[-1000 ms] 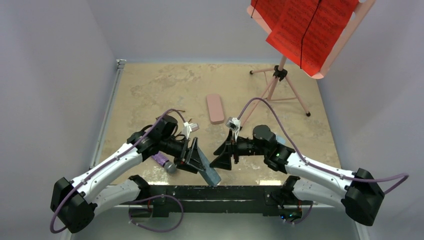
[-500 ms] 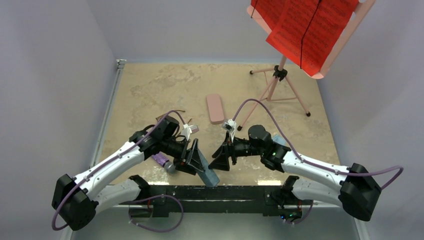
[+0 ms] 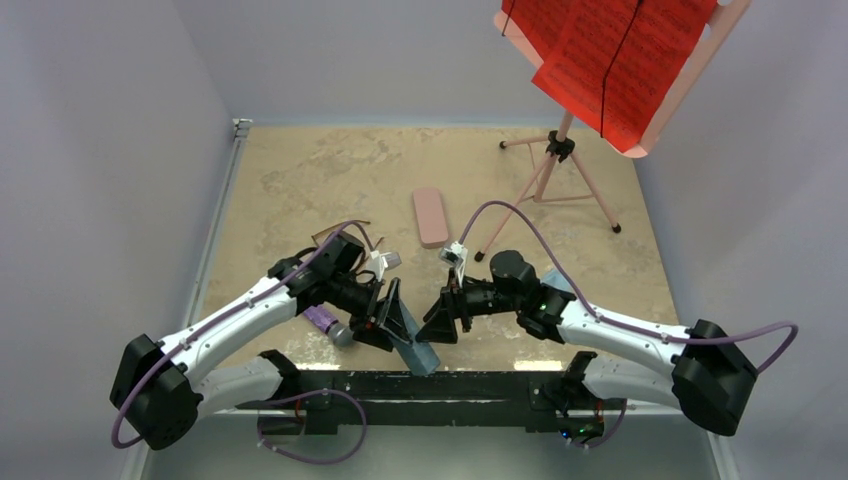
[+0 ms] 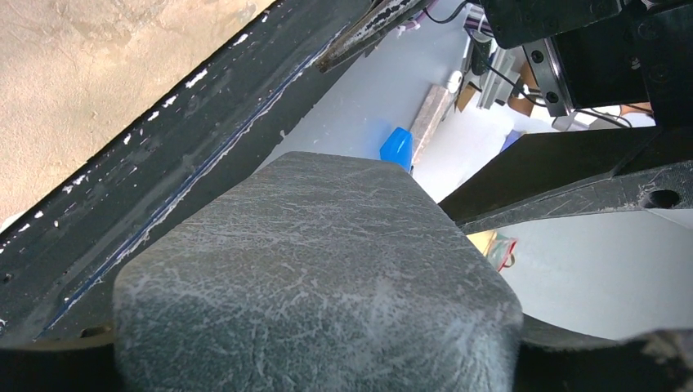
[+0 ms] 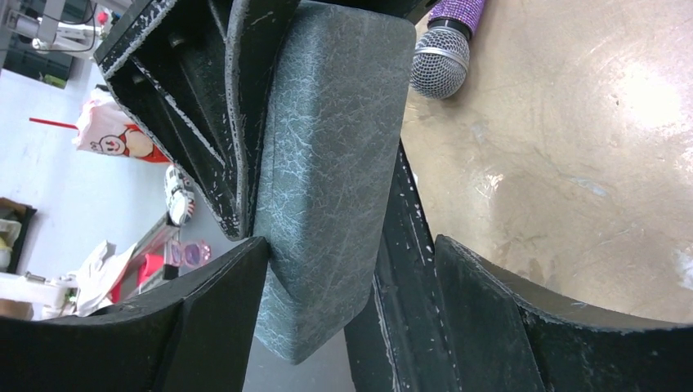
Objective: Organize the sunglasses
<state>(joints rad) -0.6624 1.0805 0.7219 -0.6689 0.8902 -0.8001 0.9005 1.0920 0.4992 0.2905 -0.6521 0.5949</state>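
My left gripper (image 3: 398, 325) is shut on the oblong blue-grey case (image 3: 415, 350), held tilted over the table's near edge. The case fills the left wrist view (image 4: 319, 278). My right gripper (image 3: 438, 322) is open, its jaws on either side of the case's end (image 5: 327, 163). One finger (image 5: 204, 327) touches the case's edge. The dark brown sunglasses (image 3: 335, 232) lie behind the left arm, partly hidden. A small pink-purple pair of lenses (image 5: 190, 255) shows past the table's edge in the right wrist view. I cannot tell where it lies.
A pink case (image 3: 431, 216) lies mid-table. A purple microphone (image 3: 328, 323) lies under the left arm and also shows in the right wrist view (image 5: 441, 57). A pink music stand (image 3: 560, 150) with red sheets stands at the back right. The black front rail (image 3: 450, 385) runs below the grippers.
My right gripper has closed a little around the case's end. The left gripper has hardly moved, with the case still in it.
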